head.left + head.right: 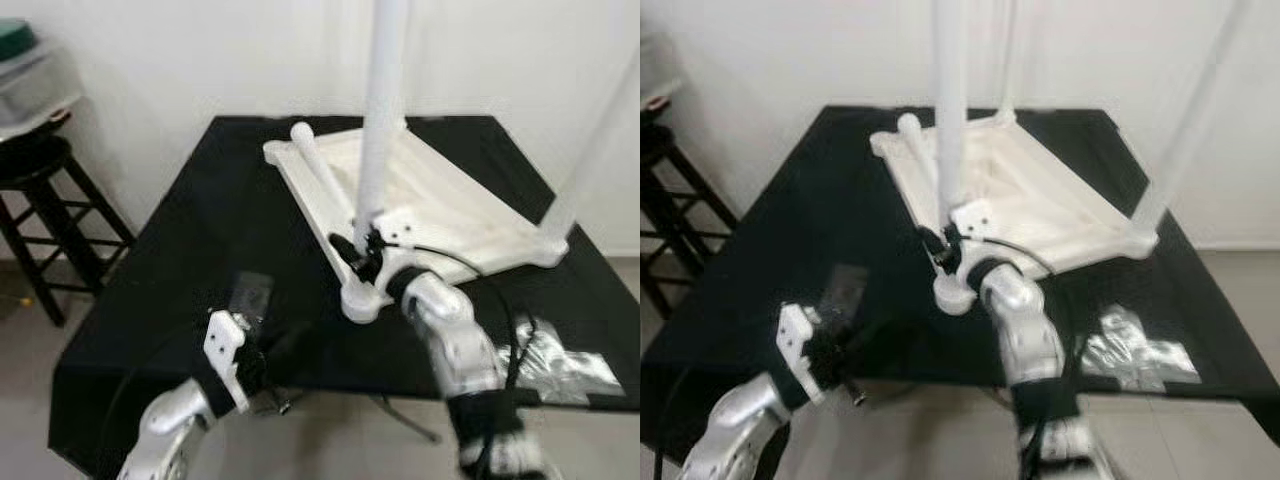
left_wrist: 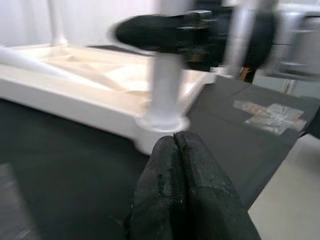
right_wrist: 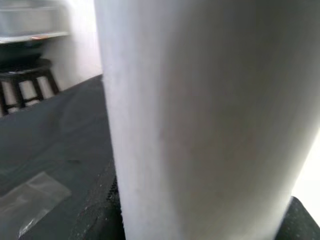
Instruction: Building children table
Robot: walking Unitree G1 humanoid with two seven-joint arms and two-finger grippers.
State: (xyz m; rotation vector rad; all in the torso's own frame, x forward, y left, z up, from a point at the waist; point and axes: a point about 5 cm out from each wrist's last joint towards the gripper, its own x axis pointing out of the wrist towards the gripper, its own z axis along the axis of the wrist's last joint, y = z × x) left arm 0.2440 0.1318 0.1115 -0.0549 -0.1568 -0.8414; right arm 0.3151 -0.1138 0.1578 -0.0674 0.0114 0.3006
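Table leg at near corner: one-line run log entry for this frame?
right gripper: shut on table leg | left gripper: shut, idle | tabletop: upside down

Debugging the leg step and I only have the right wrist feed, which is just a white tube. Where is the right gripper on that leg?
Observer: The right gripper is at the base of the upright near-corner leg, just above the corner socket of the upside-down tabletop.
Operator: Is it closed on it?
Observer: It looks so; in the right wrist view the fingers sit tight against the leg on both sides.
Operator: Any other legs in?
Observer: Two more stand, at the robot's-right corner and the far corner, and a loose leg lies on the tabletop.
Operator: Left arm?
Observer: The left gripper is shut and holds nothing, low at the near edge of the black table.
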